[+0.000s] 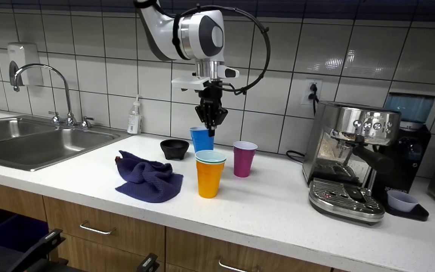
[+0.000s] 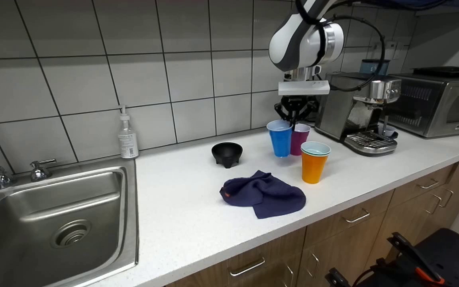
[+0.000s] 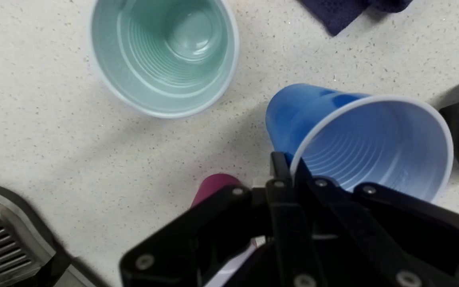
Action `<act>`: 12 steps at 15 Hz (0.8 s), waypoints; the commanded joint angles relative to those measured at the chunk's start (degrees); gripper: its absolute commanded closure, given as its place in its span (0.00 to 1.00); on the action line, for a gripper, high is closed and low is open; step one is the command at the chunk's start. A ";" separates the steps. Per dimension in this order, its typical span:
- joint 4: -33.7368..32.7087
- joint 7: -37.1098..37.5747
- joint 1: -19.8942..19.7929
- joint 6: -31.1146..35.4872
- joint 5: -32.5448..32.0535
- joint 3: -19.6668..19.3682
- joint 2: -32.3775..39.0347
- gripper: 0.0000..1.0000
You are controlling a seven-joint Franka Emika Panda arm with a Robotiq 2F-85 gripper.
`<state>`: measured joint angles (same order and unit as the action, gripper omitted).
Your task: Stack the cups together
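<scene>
The blue cup shows in both exterior views. My gripper is shut on its rim; in the wrist view the fingertips lie either side of the cup's wall, one inside and one outside. The cup seems close to the counter; any gap below it is hard to judge. The green cup sits nested in the orange cup, only its rim and inside showing. This pair stands upright nearer the counter's front. The magenta cup stands upright beside the blue one, partly hidden by my gripper in the wrist view.
A black bowl stands close to the blue cup. A crumpled dark blue cloth lies by the orange cup. A coffee machine stands beyond the magenta cup. A soap bottle and a sink are at the opposite end.
</scene>
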<state>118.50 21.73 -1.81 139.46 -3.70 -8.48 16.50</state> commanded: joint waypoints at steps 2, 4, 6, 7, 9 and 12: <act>4.43 -2.85 -0.80 2.33 1.55 0.63 -5.04 0.99; 5.39 -3.34 -0.85 3.28 1.89 0.76 -6.14 0.99; 6.14 -3.79 -0.81 3.96 2.36 0.99 -6.98 0.99; 6.48 -4.14 -0.77 4.22 2.62 1.14 -7.36 0.99; 7.19 -5.08 -0.71 4.74 3.43 1.54 -8.09 0.99; 8.54 -6.58 -0.64 5.52 4.48 2.18 -9.42 0.99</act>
<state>124.04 18.15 -1.79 143.68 -1.16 -7.56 10.33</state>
